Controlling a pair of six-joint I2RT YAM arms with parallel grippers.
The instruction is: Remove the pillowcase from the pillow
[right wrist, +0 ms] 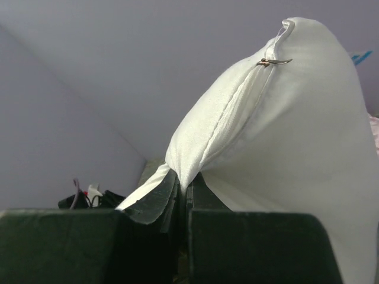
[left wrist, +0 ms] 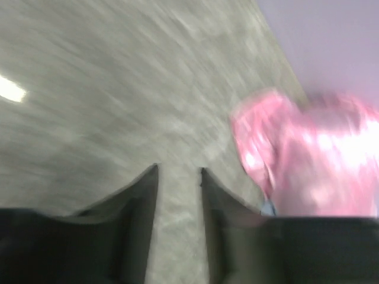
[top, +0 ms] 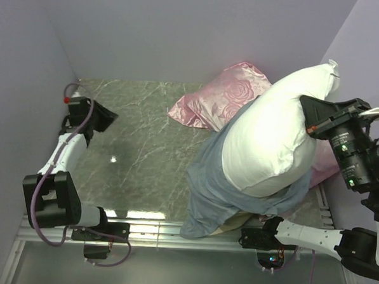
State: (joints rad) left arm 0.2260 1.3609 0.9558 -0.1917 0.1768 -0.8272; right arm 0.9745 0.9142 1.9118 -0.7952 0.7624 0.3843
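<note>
On the right half of the worktop [top: 132, 152], we list:

- Pillow [top: 272, 140]: white, plump, tilted. Its far end is lifted towards the right wall and its near end sits low. We see a stitched seam along the edge, with a small metal pull [right wrist: 273, 61] near the top corner.
- Pillowcase [top: 212, 194]: its grey-blue side shows. It is bunched around the near end of the pillow and wraps that end. The slack spills left and forward to the near edge of the worktop, and a beige patch peeks out beneath it there. Most of the pillow is bare above it.
- Right fingers [top: 307, 113]: pressed together on the right side of the pillow, pinching a fold of white cloth at the seam. The right wrist view confirms the cloth is caught between them.
- Pink pillow [top: 220, 96]: shiny, with a rose pattern. It lies flat behind the white one and is partly covered by it.

On the left half we list:

- Left fingers [top: 108, 118]: spread apart with nothing between them, well away from both pillows. In the blurred left wrist view we see only worktop in the gap, with the pink pillow off to the right.
- Rail [top: 153, 229]: metal, running along the near edge.
</note>
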